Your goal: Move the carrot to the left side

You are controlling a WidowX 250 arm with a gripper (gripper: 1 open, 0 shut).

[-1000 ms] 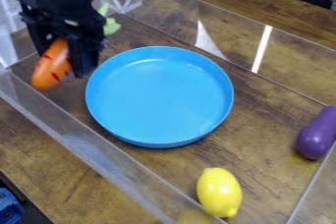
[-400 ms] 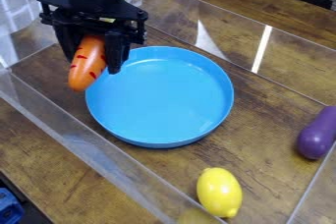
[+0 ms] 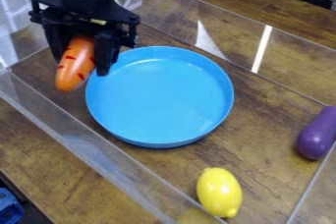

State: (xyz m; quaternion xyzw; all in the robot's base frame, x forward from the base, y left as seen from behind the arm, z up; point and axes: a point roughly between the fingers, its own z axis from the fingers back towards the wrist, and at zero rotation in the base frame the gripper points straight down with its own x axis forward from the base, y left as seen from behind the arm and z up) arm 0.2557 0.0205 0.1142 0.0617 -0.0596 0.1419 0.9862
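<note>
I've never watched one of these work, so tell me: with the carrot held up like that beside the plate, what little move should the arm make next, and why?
Probably lower it straight down. The gripper holds the carrot in the air, already left of the plate, over what looks like bare wood. Since it seems to be on the left side, setting it down before letting go looks sensible.

Plate, lemon and eggplant on a wooden table

A blue plate (image 3: 160, 98) is sitting centrally; a yellow lemon (image 3: 219, 192) is lying near-right, a purple eggplant (image 3: 316, 133) far right.
</note>
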